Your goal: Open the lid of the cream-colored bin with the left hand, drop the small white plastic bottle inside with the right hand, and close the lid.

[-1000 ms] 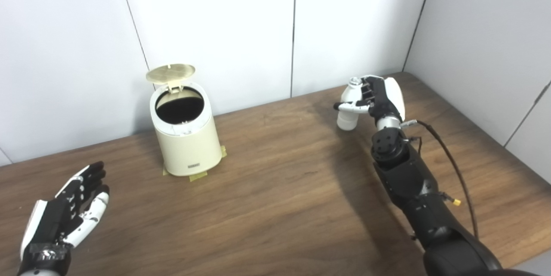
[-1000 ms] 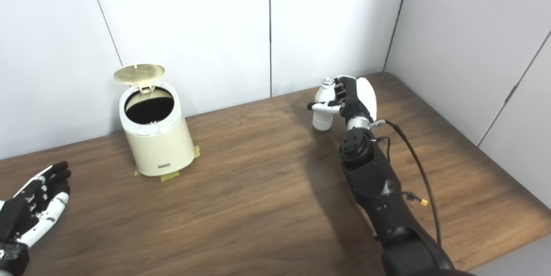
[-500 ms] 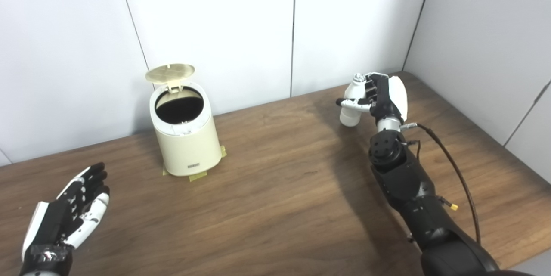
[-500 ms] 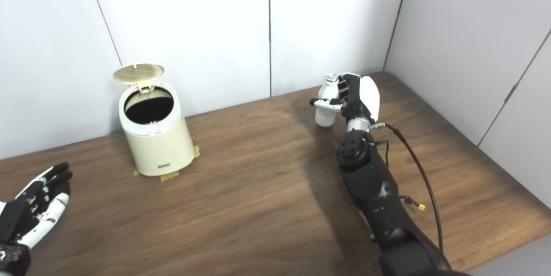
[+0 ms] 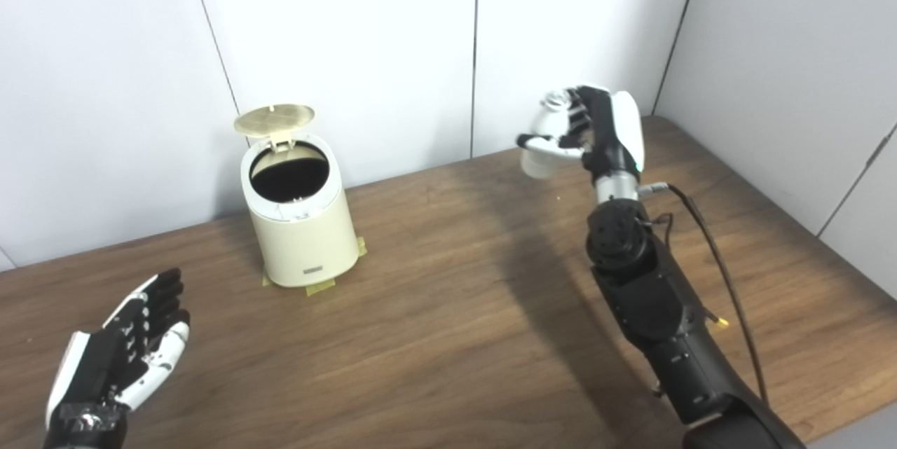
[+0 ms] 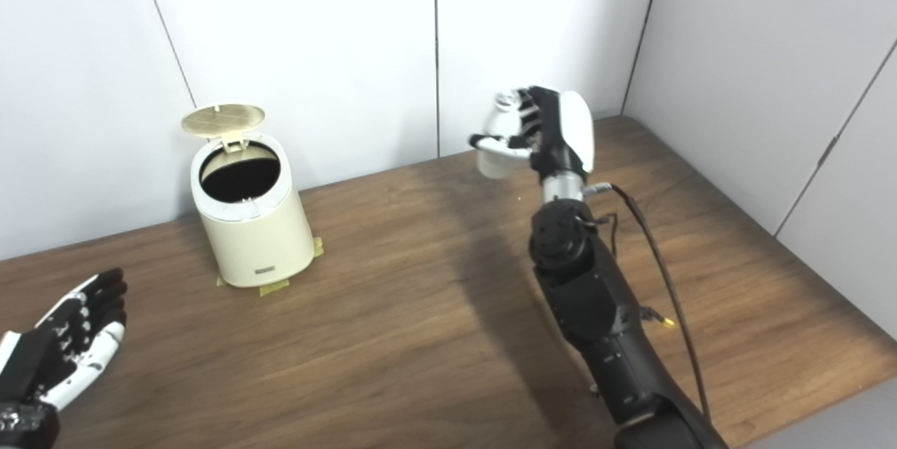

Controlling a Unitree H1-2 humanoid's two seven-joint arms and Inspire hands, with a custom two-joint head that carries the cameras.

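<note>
The cream-colored bin [image 5: 303,239] stands at the back left of the table, taped down at its base. Its round lid [image 5: 274,119] is swung up and back, and the dark inside shows. My right hand [image 5: 594,130] is shut on the small white plastic bottle [image 5: 543,141] and holds it in the air well above the table, to the right of the bin. The bottle stands nearly upright with its cap on top. Low at the front left, my left hand [image 5: 126,354] rests open, palm facing inward, holding nothing.
The wooden table [image 5: 448,323] runs to a white panelled wall at the back and another wall on the right. Yellow tape tabs [image 5: 319,288] stick out from under the bin. A black cable [image 5: 708,225] runs along my right forearm.
My right hand has lifted the bottle off the table and carried it up and to the left, toward the bin. The left hand has barely shifted. The lid stays up.
</note>
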